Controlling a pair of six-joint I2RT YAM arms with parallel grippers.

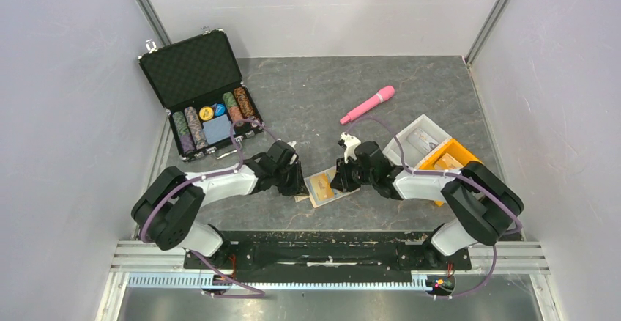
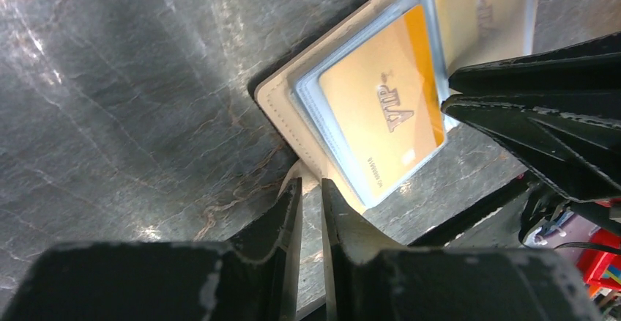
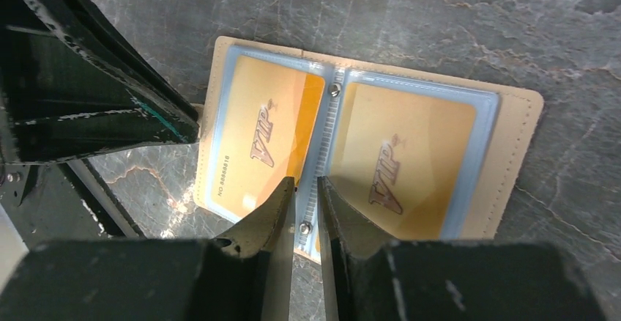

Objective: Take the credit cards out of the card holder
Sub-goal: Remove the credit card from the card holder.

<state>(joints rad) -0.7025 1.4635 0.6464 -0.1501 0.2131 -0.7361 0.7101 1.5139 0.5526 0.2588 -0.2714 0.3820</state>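
Note:
The tan card holder (image 1: 324,189) lies open and flat on the table between my two grippers. Two yellow-orange "VIP" credit cards sit in its pale blue sleeves, the left card (image 3: 253,138) and the right card (image 3: 406,145). Both cards (image 2: 381,116) also show in the left wrist view. My left gripper (image 2: 309,183) is shut to a thin slit, with its tips at the holder's snap tab (image 2: 302,168) at the near corner. My right gripper (image 3: 305,182) is shut to a thin slit, with its tips over the holder's riveted spine (image 3: 329,116) between the cards.
An open black poker-chip case (image 1: 201,94) stands at the back left. A pink stick-shaped object (image 1: 368,104) lies at the back centre. A clear tray (image 1: 425,138) and an orange tray (image 1: 450,160) sit by the right arm. Both grippers (image 1: 299,182) (image 1: 342,179) flank the holder closely.

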